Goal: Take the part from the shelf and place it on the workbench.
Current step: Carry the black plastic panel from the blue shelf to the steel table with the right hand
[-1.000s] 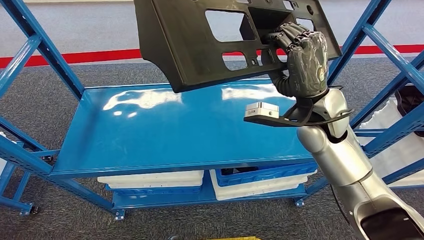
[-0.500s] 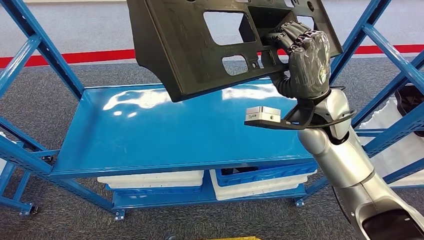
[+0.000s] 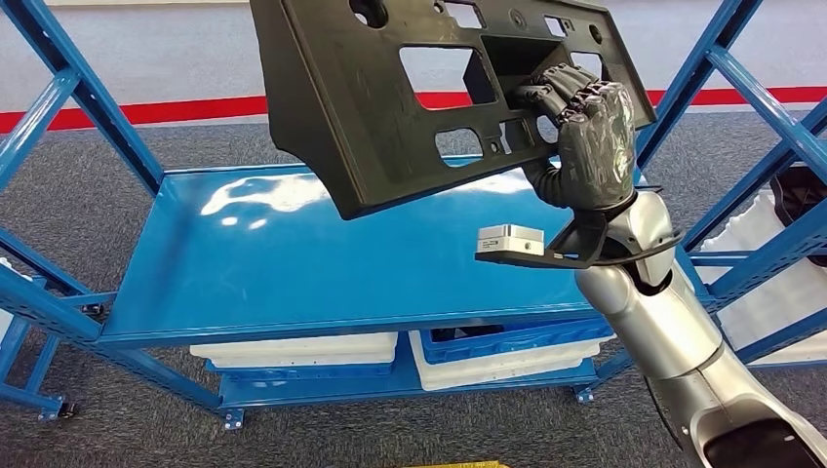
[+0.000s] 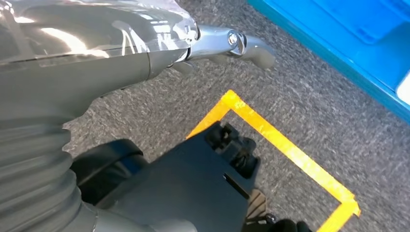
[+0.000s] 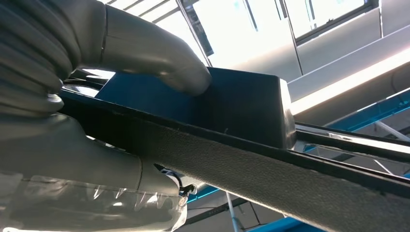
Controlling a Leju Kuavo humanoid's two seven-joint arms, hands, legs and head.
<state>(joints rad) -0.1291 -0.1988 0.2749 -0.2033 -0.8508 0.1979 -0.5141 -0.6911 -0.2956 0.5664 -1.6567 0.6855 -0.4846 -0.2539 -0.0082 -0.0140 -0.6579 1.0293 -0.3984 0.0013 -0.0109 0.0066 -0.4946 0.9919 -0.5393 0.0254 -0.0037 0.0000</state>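
Blue shelf (image 3: 293, 253) on grey carpet, red floor line (image 3: 146, 110) behind it. Right hand (image 3: 585, 132) grips black part (image 3: 390, 107) above shelf, long axis across, tilted. Left hand (image 4: 96, 58): grasp cannot be told.

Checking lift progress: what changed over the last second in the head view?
The right hand, gripping the black part at a cutout, shifted slightly left and tilted the part, so more of its upper edge with the holes shows and its left end sits a little lower. The grip is unchanged. The blue shelf and the bins beneath it stayed put.
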